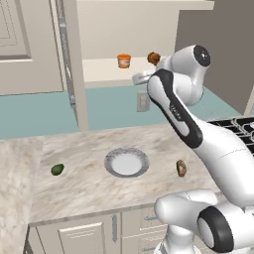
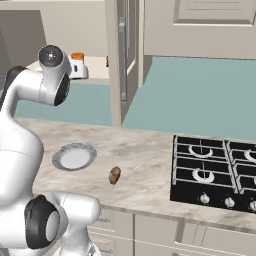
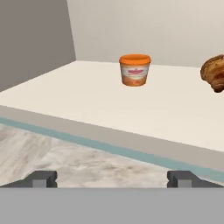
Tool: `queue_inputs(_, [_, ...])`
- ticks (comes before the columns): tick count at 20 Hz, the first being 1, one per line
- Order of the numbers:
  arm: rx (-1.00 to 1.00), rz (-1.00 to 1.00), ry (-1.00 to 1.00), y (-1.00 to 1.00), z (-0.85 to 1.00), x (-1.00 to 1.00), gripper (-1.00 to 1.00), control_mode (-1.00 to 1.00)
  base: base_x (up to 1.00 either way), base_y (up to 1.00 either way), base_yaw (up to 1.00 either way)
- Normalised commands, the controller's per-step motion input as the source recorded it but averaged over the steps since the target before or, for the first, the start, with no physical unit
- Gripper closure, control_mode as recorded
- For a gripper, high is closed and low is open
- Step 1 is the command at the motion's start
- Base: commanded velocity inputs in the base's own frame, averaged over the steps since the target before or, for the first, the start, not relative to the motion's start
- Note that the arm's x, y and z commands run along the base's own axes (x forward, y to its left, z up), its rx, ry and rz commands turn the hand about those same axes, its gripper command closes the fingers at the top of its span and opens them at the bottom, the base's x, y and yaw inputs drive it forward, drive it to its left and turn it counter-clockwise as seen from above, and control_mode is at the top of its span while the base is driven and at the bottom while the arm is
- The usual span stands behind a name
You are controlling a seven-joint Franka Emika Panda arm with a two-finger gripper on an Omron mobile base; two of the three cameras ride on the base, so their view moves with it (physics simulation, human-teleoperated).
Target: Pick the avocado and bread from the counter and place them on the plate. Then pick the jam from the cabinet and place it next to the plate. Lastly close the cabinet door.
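Here the gripper (image 3: 112,178) faces the open cabinet (image 1: 74,74) with its fingers spread wide and nothing between them.

In the hand view the two dark fingertips (image 3: 41,178) stand far apart at the bottom, aimed at the pale shelf (image 3: 109,105), short of its front edge. The jam (image 3: 134,69) sits upright toward the back of that shelf, well apart from the gripper, with a dark brown-orange lump (image 3: 214,72) off to its right. From the left base view the arm (image 1: 173,109) reaches up to shelf height, the jam (image 1: 124,60) beyond it. Below, on the counter (image 1: 79,188), the plate (image 1: 126,162) lies bare; the avocado (image 1: 57,169) rests to one side of it and the bread (image 1: 181,168) to the other, both apart from its rim. A black stove (image 2: 215,172) sits farther along the counter.
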Motion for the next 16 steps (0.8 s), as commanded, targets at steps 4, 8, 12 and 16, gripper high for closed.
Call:
queue_inputs(4, [0.0,0.03,0.0,0.06,0.13,0.42,-1.0,-1.0,0.0,0.0,0.0])
queue_inputs(8, [0.0,0.01,0.0,0.07,0.02,0.39,-1.0,-1.0,0.0,0.0,0.0])
queue_inputs(12, [0.0,0.0,0.0,0.09,0.0,0.38,-1.0,-1.0,0.0,0.0,0.0])
queue_inputs(16, [0.0,0.0,0.0,0.11,0.0,0.41,-1.0,-1.0,0.0,0.0,0.0])
